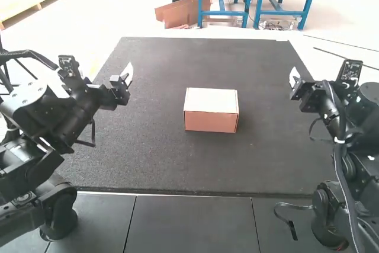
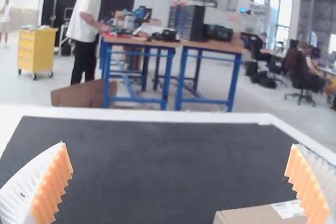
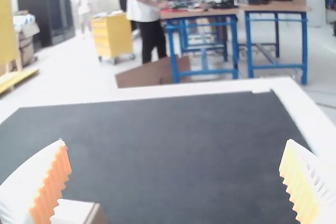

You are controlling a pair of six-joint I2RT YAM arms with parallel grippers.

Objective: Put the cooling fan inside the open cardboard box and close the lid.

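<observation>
**Closed box at mid-worktop, both arms held off to the sides**

The cardboard box (image 1: 211,109) sits on the black mat of the worktop (image 1: 148,146), roughly midway between the two arms and well apart from both. Its lid lies flat and shut, so what is inside cannot be seen. The top face is pale and the front face is brown. The left wrist view catches one upper corner of the box (image 2: 260,214) near the inner side of one finger. The right wrist view catches another corner (image 3: 73,212) in the same way.

The left arm stands at the mat's left edge. Its left end effector (image 1: 123,80) is raised above the mat and aimed across the surface. The white ribbed fingers are spread wide, with the orange pads (image 2: 52,187) facing each other across bare mat and nothing between them.

The right arm mirrors it at the mat's right edge. The right end effector (image 1: 296,87) is also off the surface. Its fingers are spread wide too, the orange pads (image 3: 296,182) holding nothing.
</observation>
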